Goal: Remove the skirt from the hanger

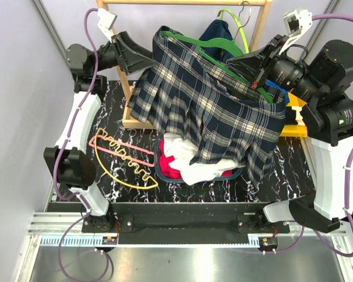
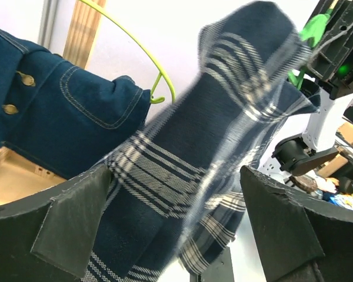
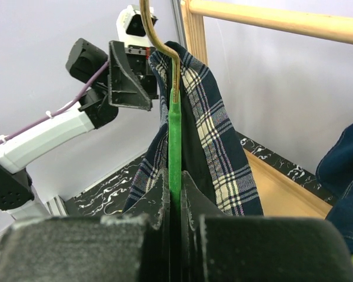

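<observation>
Left gripper (image 1: pixel 147 59): up over the far left corner of the worktop (image 1: pixel 115 114), jaws spread wide. The skirt's edge runs between its fingers (image 2: pixel 76 226), but nothing is clamped.
Loose hangers (image 1: pixel 125 160): one yellow, one pink, lying flat by the worktop's left edge.
Skirt (image 1: pixel 212 111): plaid and pleated, hanging in the air over the middle of the worktop. It is draped on the hanger and falls over the basket.
Basket (image 1: pixel 158 168): mid-worktop toward the near edge, with white and red cloth inside.
Hanger (image 3: pixel 175 135): green and tilted, with the skirt's top slung across it.
Right gripper (image 3: pixel 175 197): over the far right, fingers pinched tight on the hanger's green bar.
</observation>
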### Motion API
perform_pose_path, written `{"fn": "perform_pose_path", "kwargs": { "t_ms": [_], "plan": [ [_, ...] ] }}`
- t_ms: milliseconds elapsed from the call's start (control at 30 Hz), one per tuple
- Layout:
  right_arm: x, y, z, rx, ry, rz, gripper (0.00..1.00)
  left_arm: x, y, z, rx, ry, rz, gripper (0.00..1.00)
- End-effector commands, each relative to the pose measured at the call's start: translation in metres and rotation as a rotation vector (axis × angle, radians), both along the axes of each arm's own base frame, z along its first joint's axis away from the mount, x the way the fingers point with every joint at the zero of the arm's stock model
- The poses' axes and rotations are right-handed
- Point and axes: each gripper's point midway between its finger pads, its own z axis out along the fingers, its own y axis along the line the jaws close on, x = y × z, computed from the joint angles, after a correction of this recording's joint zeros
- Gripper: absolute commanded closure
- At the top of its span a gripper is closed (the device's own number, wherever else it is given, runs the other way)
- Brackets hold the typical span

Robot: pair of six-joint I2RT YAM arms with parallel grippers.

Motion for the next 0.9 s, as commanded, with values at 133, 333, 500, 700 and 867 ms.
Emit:
{"fn": "perform_pose_path", "kwargs": {
  "t_ms": [133,333,500,700,867],
  "plan": [
    [-0.018,-0.001,0.040,0.082,-0.100,0.027,1.00,-0.017,-0.047,-0.001,0.004,-0.094,-0.140,0.03],
    [-0.018,-0.002,0.040,0.082,-0.104,0.022,1.00,-0.027,-0.059,0.001,0.002,-0.102,-0.177,0.10],
    [-0.015,-0.010,0.040,0.076,-0.118,-0.032,1.00,-0.037,-0.055,-0.004,0.049,-0.135,-0.233,0.79],
    [-0.019,-0.024,0.037,0.058,-0.137,-0.106,1.00,-0.022,-0.017,0.001,0.056,-0.111,-0.132,1.00],
    [-0.023,-0.036,0.022,0.016,-0.113,-0.166,1.00,-0.001,0.026,0.016,0.061,-0.117,0.000,1.00]
  ]
}}
